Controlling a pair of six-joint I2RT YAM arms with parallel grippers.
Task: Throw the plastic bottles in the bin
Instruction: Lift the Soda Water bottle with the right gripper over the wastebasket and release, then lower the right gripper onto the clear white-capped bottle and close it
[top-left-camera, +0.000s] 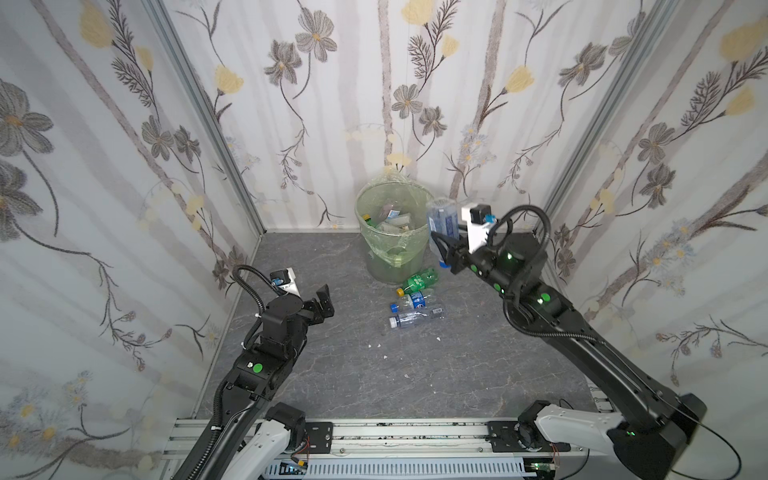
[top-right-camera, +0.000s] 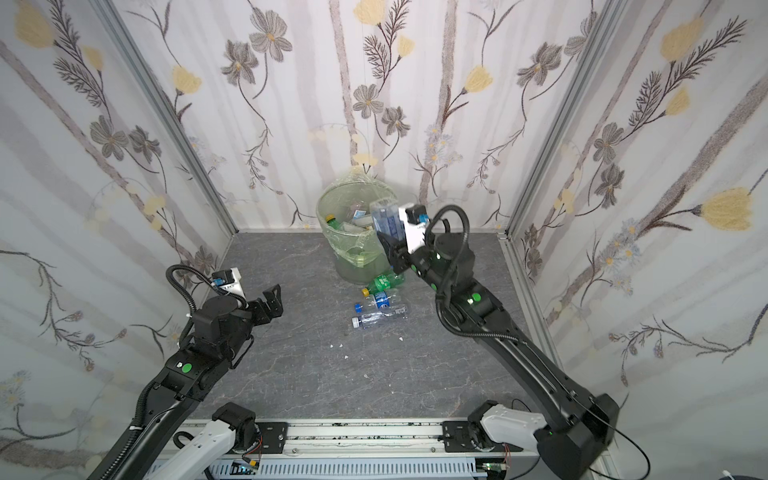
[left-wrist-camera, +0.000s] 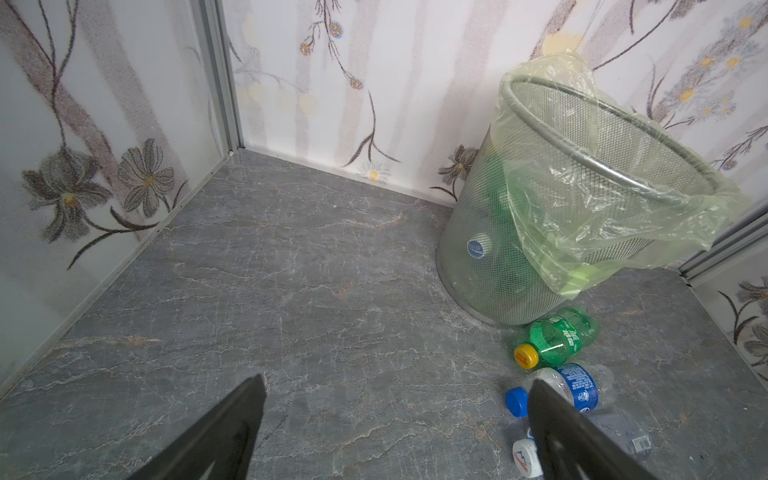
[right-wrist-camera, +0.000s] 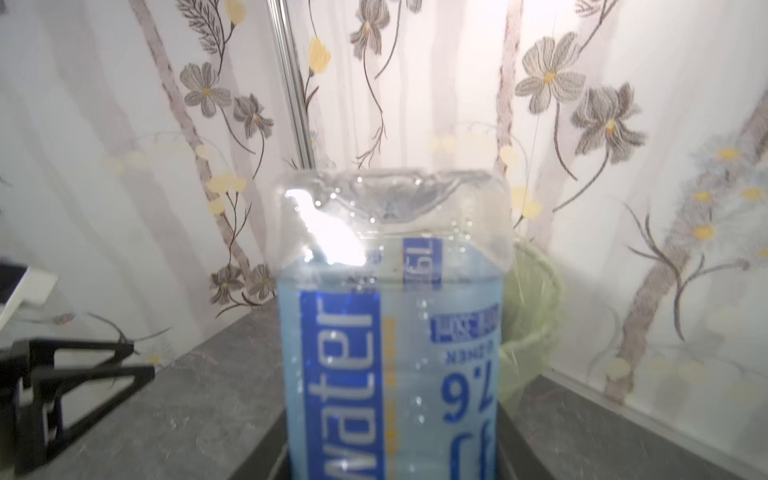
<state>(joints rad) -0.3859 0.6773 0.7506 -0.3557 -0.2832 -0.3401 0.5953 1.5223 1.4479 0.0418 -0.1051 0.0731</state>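
Note:
My right gripper (top-left-camera: 444, 249) (top-right-camera: 390, 246) (right-wrist-camera: 395, 469) is shut on a clear plastic bottle with a blue label (top-left-camera: 442, 220) (top-right-camera: 386, 222) (right-wrist-camera: 390, 332). It holds the bottle raised beside the right of the bin's rim. The bin (top-left-camera: 374, 253) (top-right-camera: 340, 257) (left-wrist-camera: 478, 232) (right-wrist-camera: 534, 332), lined with a light-green bag, stands against the back wall with several bottles (top-left-camera: 390, 220) inside. Three bottles lie on the floor in front of it: a green one (top-left-camera: 419, 280) (top-right-camera: 384, 282) (left-wrist-camera: 561, 332) and two clear ones (top-left-camera: 413, 300) (top-left-camera: 415, 318) (left-wrist-camera: 577, 384). My left gripper (top-left-camera: 321, 305) (top-right-camera: 270, 305) (left-wrist-camera: 397, 380) is open and empty, to their left.
Flowered walls close in the grey marbled floor (top-left-camera: 332, 374) on three sides, with metal corner posts (top-left-camera: 216, 124). Small white scraps (top-left-camera: 376, 345) lie mid-floor. The arms' mounting rail (top-left-camera: 395, 432) runs along the front edge.

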